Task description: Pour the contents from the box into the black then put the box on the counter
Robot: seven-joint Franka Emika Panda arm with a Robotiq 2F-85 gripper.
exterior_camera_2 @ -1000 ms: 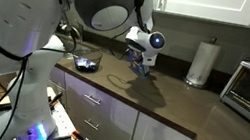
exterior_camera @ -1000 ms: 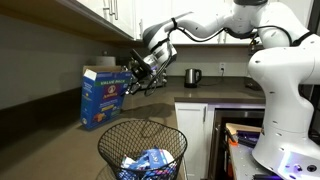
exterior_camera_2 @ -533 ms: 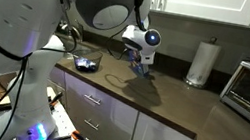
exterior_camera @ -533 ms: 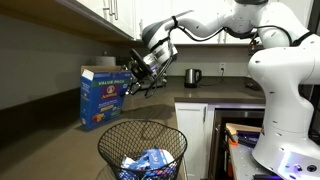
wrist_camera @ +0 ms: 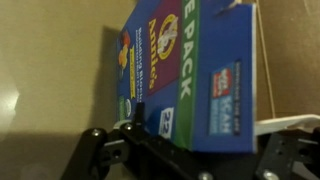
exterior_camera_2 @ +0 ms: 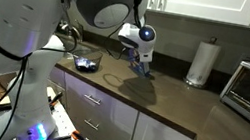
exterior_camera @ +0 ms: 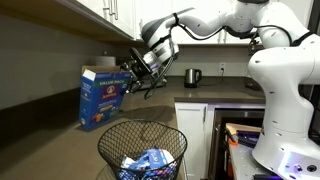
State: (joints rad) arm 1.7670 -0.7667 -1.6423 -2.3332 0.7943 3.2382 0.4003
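Kitchen w/ dark counter (exterior_camera_2: 191, 113) over white cabinets. Arm (exterior_camera: 215, 22) reaches toward counter's back edge. Black wire basket (exterior_camera: 112, 146) sits low in foreground, on the counter. Blue box (exterior_camera: 101, 97) stands upright at back edge, by wall. Gripper (exterior_camera: 132, 84) just beside box top, jaws spread wide, gripping nothing. Small blue packets (exterior_camera: 148, 163) lie in basket btm.
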